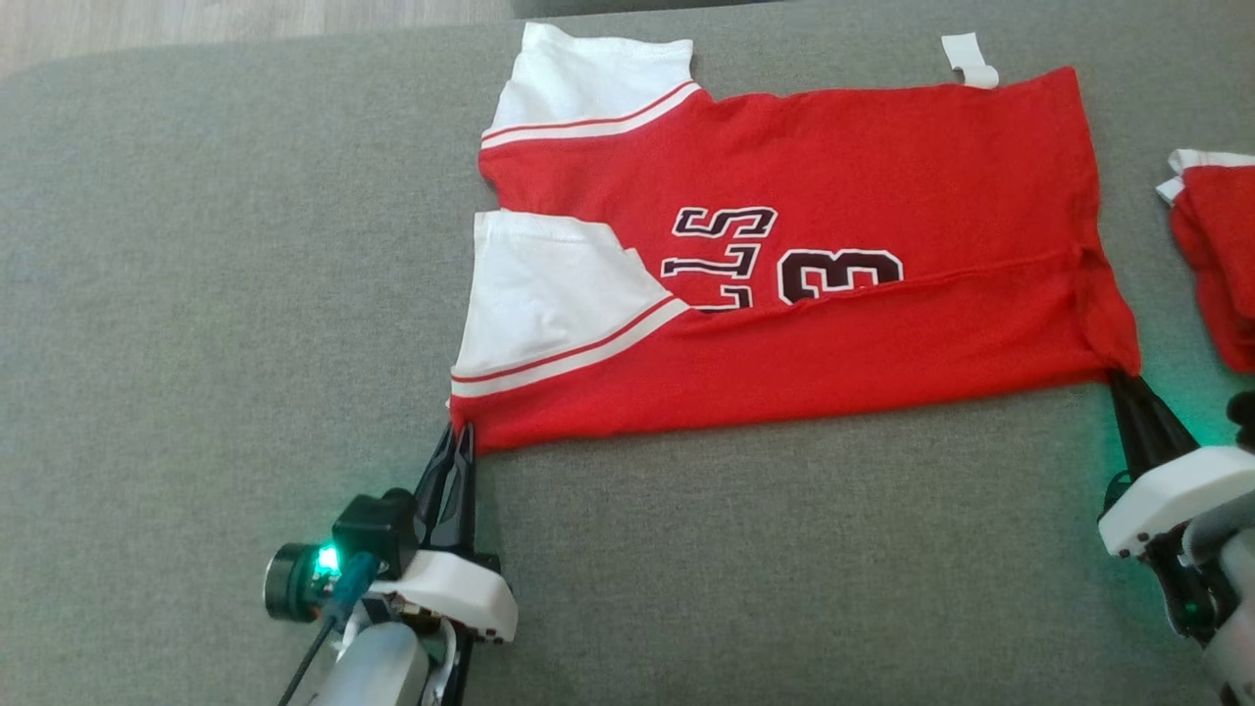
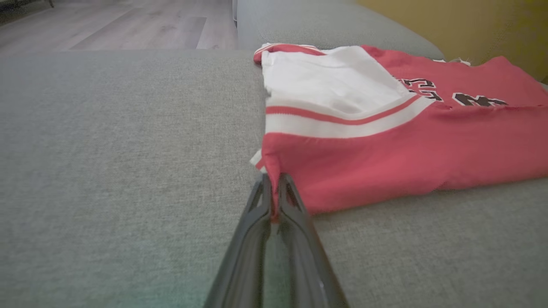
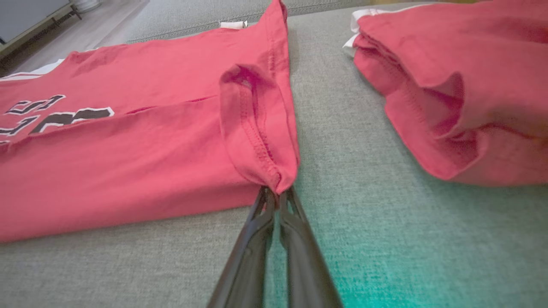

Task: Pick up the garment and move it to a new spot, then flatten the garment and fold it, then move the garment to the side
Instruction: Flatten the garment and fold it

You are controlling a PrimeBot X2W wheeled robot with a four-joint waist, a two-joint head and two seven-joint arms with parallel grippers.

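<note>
Grey woven upholstery (image 1: pixel 196 294) carries everything, with pale wood floor (image 2: pixel 107 25) and a yellow wall (image 2: pixel 471 25) beyond. The red, white-sleeved garment (image 1: pixel 833 176) lies flat at its centre, near edge folded over black lettering (image 1: pixel 726 255) — "LS" and a "3" are readable. The left end effector (image 1: pixel 459 431) pinches its near-left corner and the right end effector (image 1: pixel 1123 378) its near-right corner — both clamped on cloth.

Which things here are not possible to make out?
- Head view: the lettering on the jersey is partly covered by its folded flap, so it is unreadable whole.
- Head view: the second red garment is cut off by the right edge.
- Right wrist view: the right pincer has its tips under the hem.
- Left wrist view: the left pincer has its tips buried in corner cloth.
</note>
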